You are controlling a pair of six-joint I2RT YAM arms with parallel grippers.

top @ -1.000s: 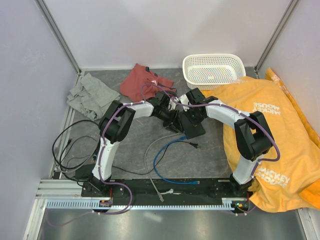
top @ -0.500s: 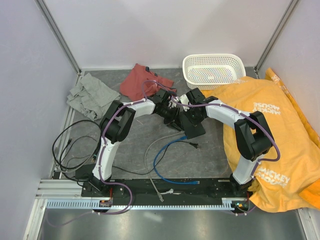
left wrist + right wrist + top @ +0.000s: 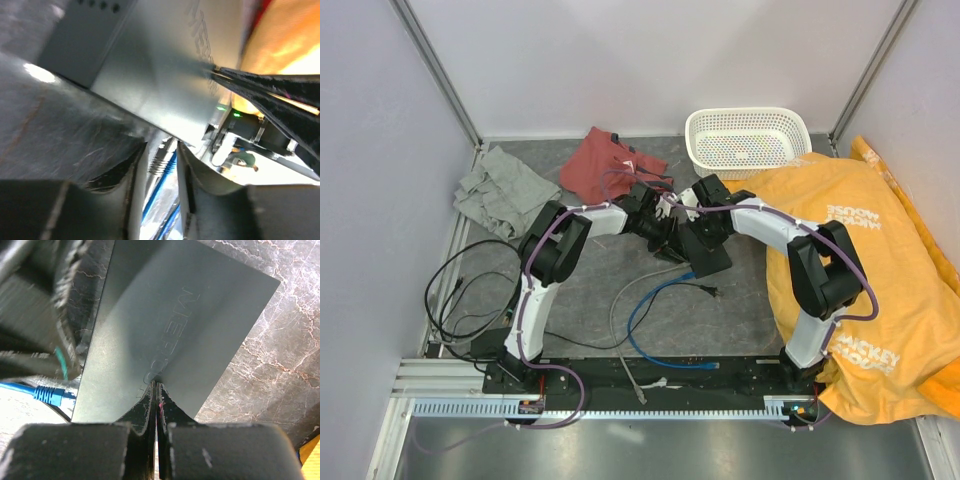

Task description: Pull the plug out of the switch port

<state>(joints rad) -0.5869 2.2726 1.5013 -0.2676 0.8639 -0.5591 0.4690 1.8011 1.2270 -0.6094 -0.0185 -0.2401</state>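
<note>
left gripper (image 3: 161, 150): jaws close either side of grey ribbed plug (image 3: 159, 159) on grey cable (image 3: 161, 184), firm grip cannot be told | right gripper (image 3: 156, 390): shut, empty, tips pressing flat matte-black rectangular switch (image 3: 180, 325) down, likely bracing it for the pull | plug looks seated at switch edge

Top: I look down over the grey marbled table (image 3: 582, 290).
Wrists: close, both on the flat matte black switch box (image 3: 175, 325).
</note>
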